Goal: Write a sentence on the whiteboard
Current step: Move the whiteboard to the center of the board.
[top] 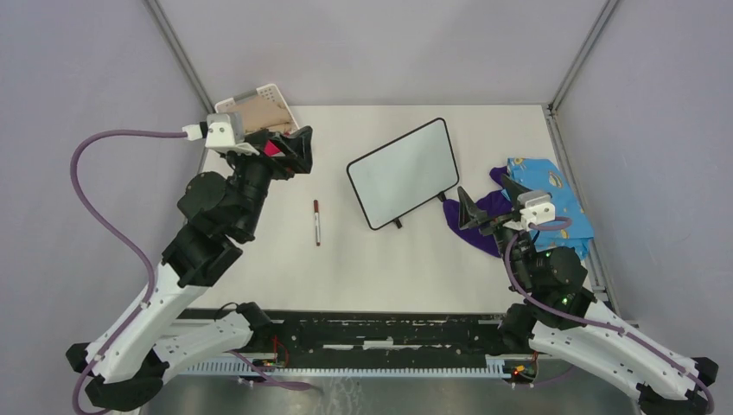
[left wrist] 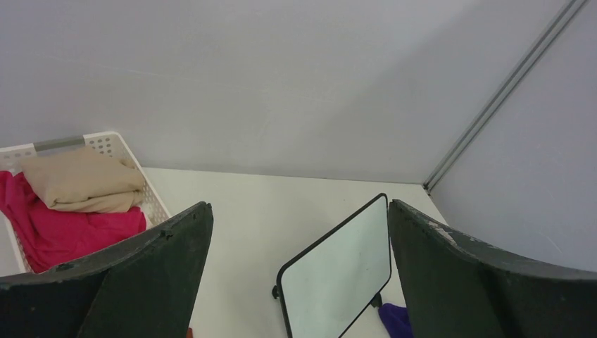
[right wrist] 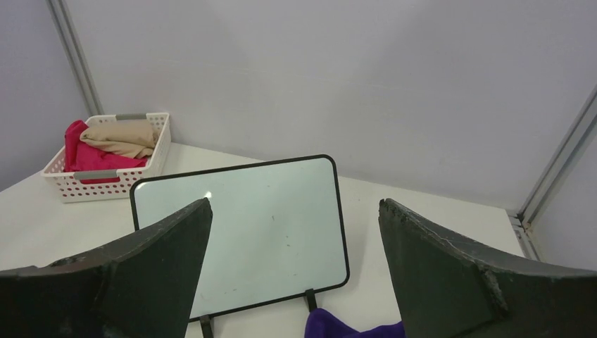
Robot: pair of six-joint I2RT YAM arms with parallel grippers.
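Observation:
The whiteboard (top: 404,172) stands propped up and blank on the table, tilted, with a thin black frame and two small feet at its near edge. It also shows in the left wrist view (left wrist: 338,271) and the right wrist view (right wrist: 246,229). A dark red marker (top: 317,222) lies on the table left of the board. My left gripper (top: 294,147) is open and empty, raised near the basket, far left of the board. My right gripper (top: 486,204) is open and empty, over purple cloth just right of the board's near corner.
A white slatted basket (top: 278,93) with beige and pink cloth stands at the back left. A purple cloth (top: 471,216) and a blue patterned cloth (top: 553,194) lie at the right. Grey walls enclose the table.

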